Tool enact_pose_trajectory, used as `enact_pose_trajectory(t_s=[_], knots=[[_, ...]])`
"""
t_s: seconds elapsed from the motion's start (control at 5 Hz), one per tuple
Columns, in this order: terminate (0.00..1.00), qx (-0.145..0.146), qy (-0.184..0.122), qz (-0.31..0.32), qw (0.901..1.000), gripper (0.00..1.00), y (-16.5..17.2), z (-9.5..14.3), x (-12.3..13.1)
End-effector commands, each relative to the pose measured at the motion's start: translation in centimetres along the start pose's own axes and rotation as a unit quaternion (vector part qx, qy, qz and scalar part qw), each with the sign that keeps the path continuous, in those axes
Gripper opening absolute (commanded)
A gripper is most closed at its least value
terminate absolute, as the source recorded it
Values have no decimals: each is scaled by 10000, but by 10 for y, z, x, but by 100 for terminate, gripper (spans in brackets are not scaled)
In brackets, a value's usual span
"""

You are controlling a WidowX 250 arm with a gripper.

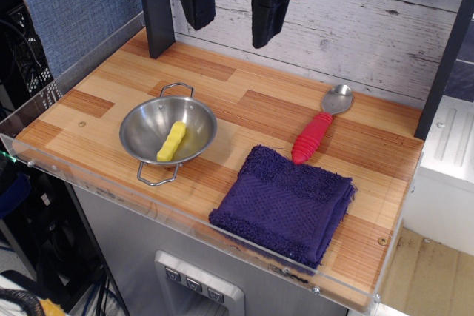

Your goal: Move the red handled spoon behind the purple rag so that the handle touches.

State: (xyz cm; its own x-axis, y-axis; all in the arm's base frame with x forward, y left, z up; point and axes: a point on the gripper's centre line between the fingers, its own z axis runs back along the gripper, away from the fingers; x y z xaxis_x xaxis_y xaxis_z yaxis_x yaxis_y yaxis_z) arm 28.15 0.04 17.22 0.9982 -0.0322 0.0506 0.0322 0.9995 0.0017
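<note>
The red handled spoon [317, 129] lies on the wooden table behind the purple rag [285, 203], silver bowl pointing to the back right. The lower end of its red handle reaches the rag's far edge and appears to touch it. The rag lies folded at the front right of the table. My gripper [232, 26] hangs open and empty high at the back, left of centre, well away from the spoon. Its two black fingers [198, 1] point down.
A steel bowl [168, 132] with two wire handles stands at the left and holds a yellow stick-shaped piece [172, 140]. A dark post [155, 5] stands at the back left and another at the right edge [444, 57]. A clear acrylic rim [111, 183] lines the table's front.
</note>
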Motion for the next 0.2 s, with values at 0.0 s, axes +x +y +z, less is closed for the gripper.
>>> enact_pose_trajectory(t_s=[0.0], knots=[[100, 24, -203, 19, 9998, 100, 5, 12, -13]])
